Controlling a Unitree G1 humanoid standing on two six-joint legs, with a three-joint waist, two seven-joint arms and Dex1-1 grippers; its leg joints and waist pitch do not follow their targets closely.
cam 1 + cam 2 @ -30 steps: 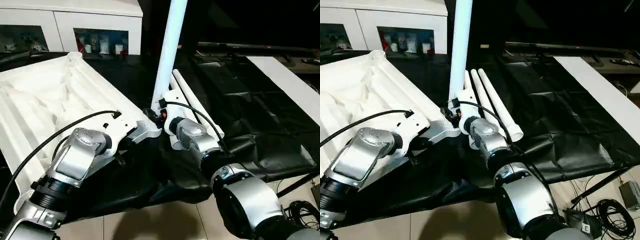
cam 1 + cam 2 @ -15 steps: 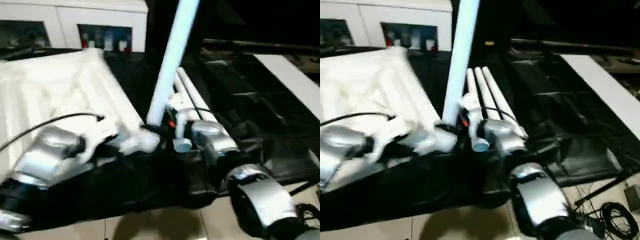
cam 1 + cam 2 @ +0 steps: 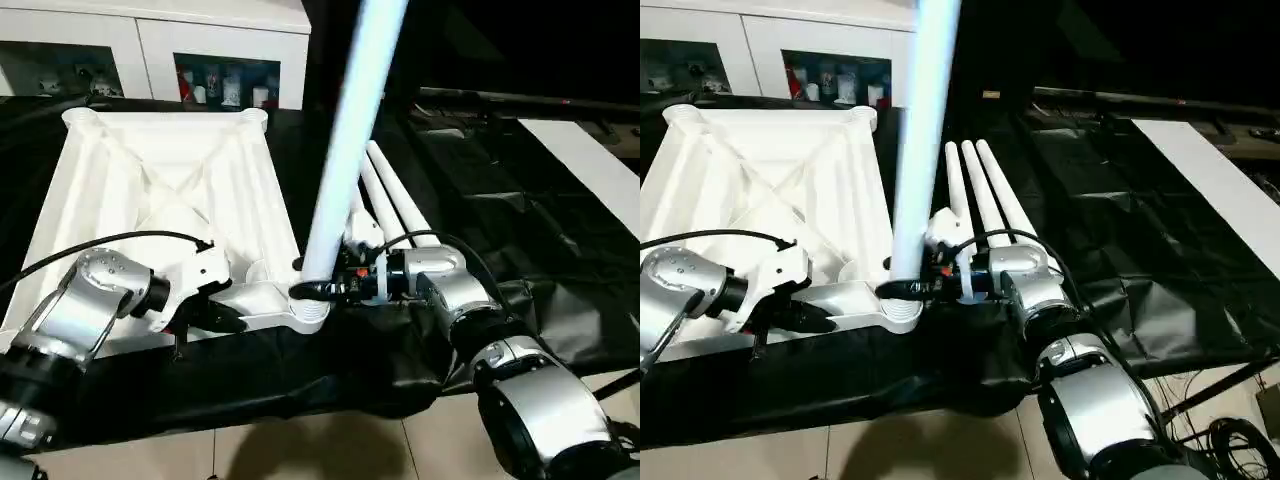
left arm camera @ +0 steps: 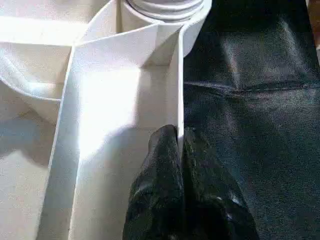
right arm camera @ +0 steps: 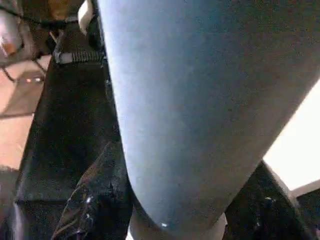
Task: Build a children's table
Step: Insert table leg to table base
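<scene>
Black cloth drapes the work table, with white cabinets behind, and from the head views I see the white plastic table top lying ribbed underside up on the near left of that cloth. One long white tapered tube leg stands in the near right corner socket, its long axis close to vertical and leaning slightly toward the right as it climbs out of the picture. Three spare white tube legs lie side by side just right of the top, long axes running away from me. My right gripper sits low at the standing leg's base; my left gripper reaches along the near edge. Through the left wrist view, the two black fingers are pressed onto the thin white rim wall of the top, pinching it, with the socket and the leg's base ahead. Through the right wrist view, the leg fills the picture and a black finger shows on each side of it, clamped around its base. My worry is that the lean means the leg is not fully seated: letting go could let it topple, and pushing off-axis could jam it or drag the top across the cloth.
</scene>
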